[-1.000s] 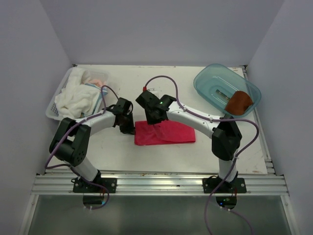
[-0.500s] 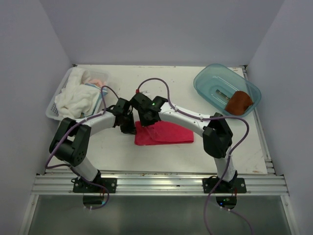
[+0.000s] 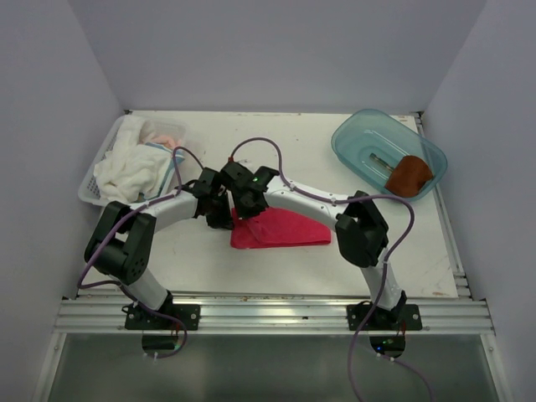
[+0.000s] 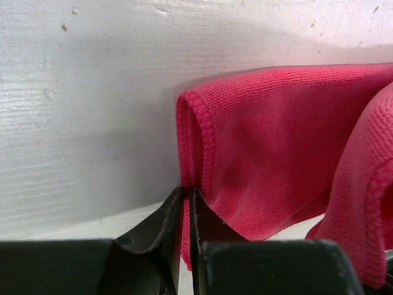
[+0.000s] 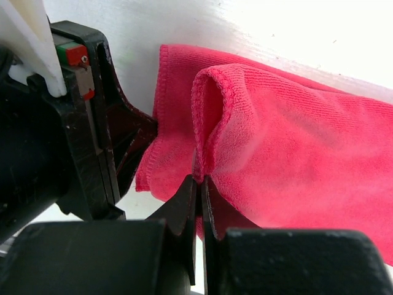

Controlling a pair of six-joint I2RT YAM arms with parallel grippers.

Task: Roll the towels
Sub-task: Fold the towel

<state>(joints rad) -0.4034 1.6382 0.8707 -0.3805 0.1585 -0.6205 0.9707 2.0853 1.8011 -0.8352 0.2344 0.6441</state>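
The pink-red towel (image 3: 280, 228) lies folded on the white table at centre. My left gripper (image 3: 224, 219) is shut on its left hemmed edge; the left wrist view shows the towel (image 4: 270, 147) pinched between the fingertips (image 4: 187, 195). My right gripper (image 3: 248, 209) is shut on a raised fold of the same towel (image 5: 295, 153), right beside the left gripper; its fingertips (image 5: 199, 183) pinch the fold. The left gripper's black body (image 5: 80, 123) fills the left of the right wrist view. The rust-brown towel (image 3: 409, 175) sits bunched in the blue tub (image 3: 360, 134).
A white basket (image 3: 92, 186) with white cloths stands at the back left. The blue tub is at the back right, near the right wall. An aluminium rail (image 3: 276, 314) runs along the table's near edge.
My right gripper has moved left with the towel's fold, closing up on the left gripper. The towel's right end has drawn in leftward. The left gripper has stayed put.
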